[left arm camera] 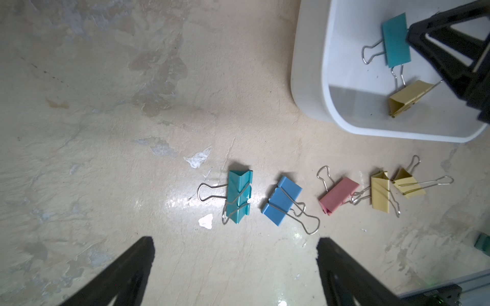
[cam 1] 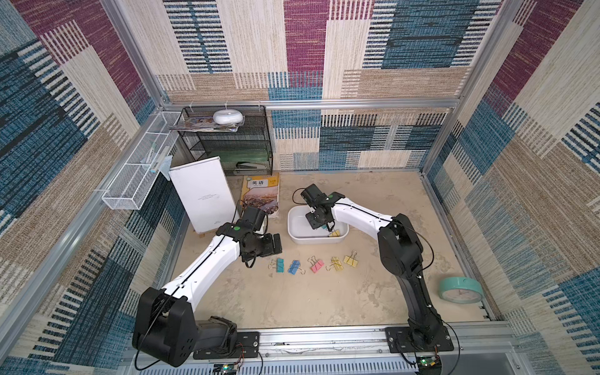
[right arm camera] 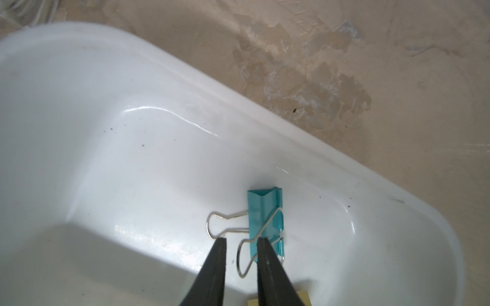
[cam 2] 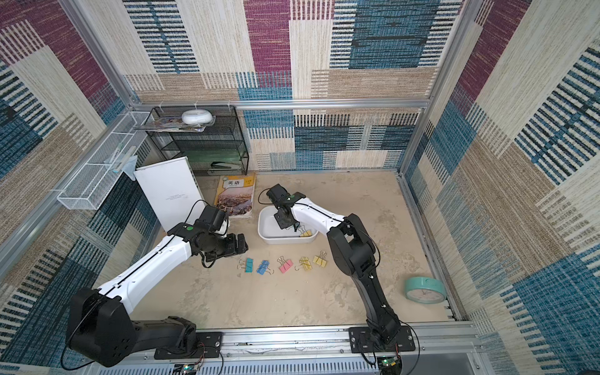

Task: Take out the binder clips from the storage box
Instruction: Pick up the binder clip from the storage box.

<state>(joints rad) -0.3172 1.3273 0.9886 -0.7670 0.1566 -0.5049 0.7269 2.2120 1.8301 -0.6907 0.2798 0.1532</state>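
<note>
The storage box point(cam 1: 311, 241) point(cam 2: 282, 240) is a shallow white tub at mid-table. Inside lie a teal binder clip point(right arm camera: 265, 214) point(left arm camera: 395, 39) and a yellow one point(cam 1: 335, 233) point(left arm camera: 408, 96). My right gripper point(cam 1: 329, 227) point(right arm camera: 241, 239) reaches down into the tub; its jaws stand narrowly apart around one wire handle of the teal clip, a gap still showing. In front of the tub a row lies on the table: teal point(cam 1: 279, 265), blue point(cam 1: 294, 266), pink point(cam 1: 316, 265), and two yellow point(cam 1: 337, 263) point(cam 1: 350, 260). My left gripper point(cam 1: 278, 245) point(left arm camera: 235, 239) hovers wide open and empty beside the row's teal clip.
A textbook point(cam 1: 261, 198) and a standing white board point(cam 1: 203, 194) sit behind the left arm. A black mesh rack point(cam 1: 233, 143) and a white wire basket point(cam 1: 136, 175) occupy the back left corner. A teal clock point(cam 1: 461, 290) leans at the right edge.
</note>
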